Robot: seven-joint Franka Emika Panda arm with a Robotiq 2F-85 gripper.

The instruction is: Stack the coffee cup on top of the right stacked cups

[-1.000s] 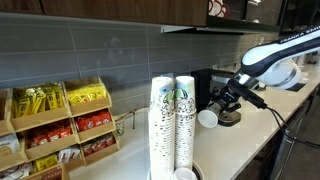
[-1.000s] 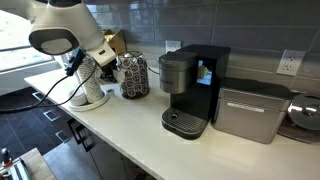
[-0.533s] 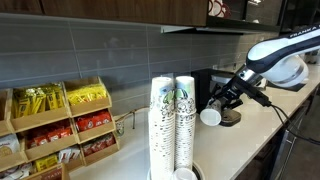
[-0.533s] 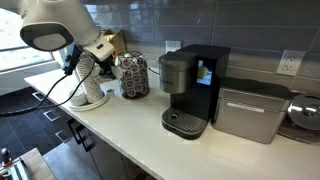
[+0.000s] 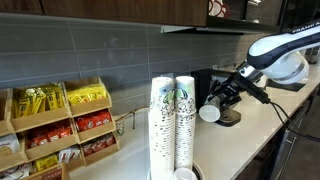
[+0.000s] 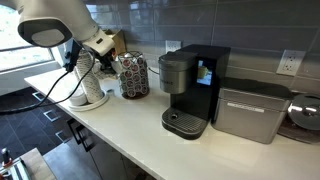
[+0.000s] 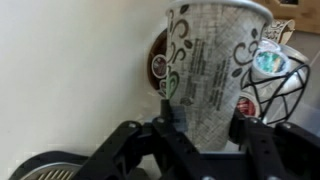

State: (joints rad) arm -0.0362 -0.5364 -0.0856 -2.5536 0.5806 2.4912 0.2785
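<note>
My gripper (image 5: pixel 216 101) is shut on the coffee cup (image 5: pixel 208 113), a small white paper cup with green print. It holds the cup in the air, tipped on its side with the mouth facing outward. In the wrist view the cup (image 7: pixel 207 65) sits between the two black fingers (image 7: pixel 167 122), with the gripper (image 7: pixel 205 128) closed on its lower part. Two tall stacks of nested cups stand side by side on the counter. The right stacked cups (image 5: pixel 185 122) are to the left of the held cup, a short gap away, and their top is higher than the cup. In an exterior view the arm hides only the tops of the stacks (image 6: pixel 88 84).
A black coffee machine (image 6: pixel 191 88) and a silver appliance (image 6: pixel 248 110) stand on the white counter (image 6: pixel 130 130). A wire pod carousel (image 6: pixel 133 75) stands beside the stacks and shows in the wrist view (image 7: pixel 272 80). A wooden rack of snack packets (image 5: pixel 60 122) is at the left.
My gripper has lifted the coffee cup slightly and the arm has risen a little. The stacks have not moved.
</note>
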